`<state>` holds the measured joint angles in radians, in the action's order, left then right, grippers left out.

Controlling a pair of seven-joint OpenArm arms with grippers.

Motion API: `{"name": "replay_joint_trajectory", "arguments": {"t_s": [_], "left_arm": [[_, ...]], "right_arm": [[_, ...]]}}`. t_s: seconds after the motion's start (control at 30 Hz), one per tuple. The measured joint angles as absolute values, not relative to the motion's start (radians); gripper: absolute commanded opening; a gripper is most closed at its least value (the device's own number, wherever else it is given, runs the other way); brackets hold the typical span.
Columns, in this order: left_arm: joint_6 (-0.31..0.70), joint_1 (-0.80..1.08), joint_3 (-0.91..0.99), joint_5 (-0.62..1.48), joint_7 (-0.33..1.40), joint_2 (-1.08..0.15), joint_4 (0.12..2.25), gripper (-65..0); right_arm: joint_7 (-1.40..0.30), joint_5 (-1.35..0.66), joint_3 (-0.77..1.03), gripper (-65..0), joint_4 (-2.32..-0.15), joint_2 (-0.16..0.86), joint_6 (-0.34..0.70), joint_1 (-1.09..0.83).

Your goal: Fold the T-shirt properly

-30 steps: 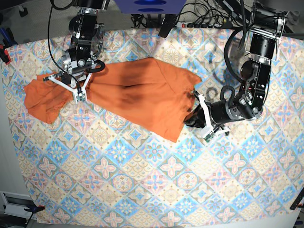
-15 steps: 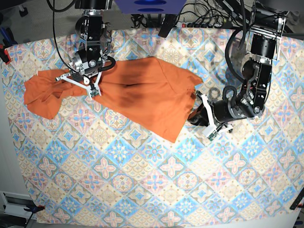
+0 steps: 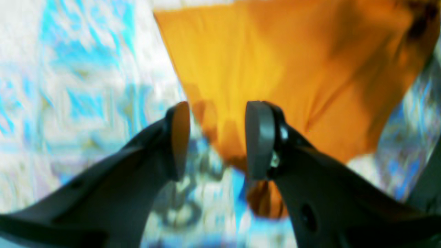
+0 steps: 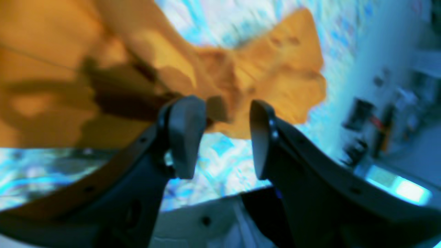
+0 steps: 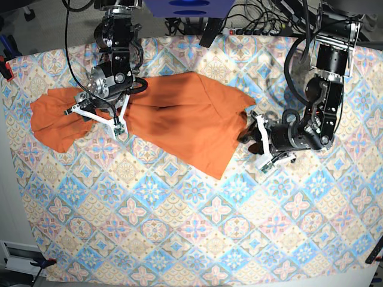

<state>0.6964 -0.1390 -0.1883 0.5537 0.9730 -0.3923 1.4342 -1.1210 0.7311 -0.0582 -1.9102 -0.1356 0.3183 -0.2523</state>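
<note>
Both pincers have just sprung apart: the left pincer (image 3: 217, 141) and right pincer (image 4: 224, 137) now gape, gripping nothing. The shirt (image 5: 173, 113) lies released, stretched across the bench (image 5: 197, 233), but the spreading looks unfinished; more spreading comes next.

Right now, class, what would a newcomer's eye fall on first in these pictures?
First, the orange T-shirt, sprawled unfolded across the upper middle of the tile-patterned cloth. Next, the two arms at its ends: the right gripper over the bunched end at base-view left, the left gripper at the opposite edge. Both wrist views show their jaws parted, gripping nothing.
</note>
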Motion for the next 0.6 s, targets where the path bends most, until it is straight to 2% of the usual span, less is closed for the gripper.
{"name": "replay_joint_trajectory", "arguments": {"t_s": [0.07,0.2,0.3,0.47,0.6], "left_arm": [[0.702,-0.147,-0.122,0.562,1.034,-0.383,1.434,-37.1],[0.696,-0.163,0.028,0.627,1.112,-0.393,1.434,-30.4],[0.693,-0.165,0.090,0.608,1.137,-0.399,1.434,-29.3],[0.696,-0.202,0.007,0.535,1.137,-0.376,1.398,-29.2],[0.704,-0.348,-0.141,0.525,1.068,-0.311,1.217,-29.1]], "right_arm": [[-1.098,0.757,-0.059,-39.9,-1.911,-0.136,0.317,-0.239],[-1.100,0.804,-0.059,-39.9,-1.911,-0.138,0.317,-0.241],[-1.100,0.812,-0.059,-39.8,-1.911,-0.138,0.317,-0.236],[-1.100,0.811,-0.064,-39.8,-1.911,-0.138,0.317,-0.228],[-1.104,0.812,-0.067,-39.8,-1.911,-0.138,0.317,-0.226]]}}
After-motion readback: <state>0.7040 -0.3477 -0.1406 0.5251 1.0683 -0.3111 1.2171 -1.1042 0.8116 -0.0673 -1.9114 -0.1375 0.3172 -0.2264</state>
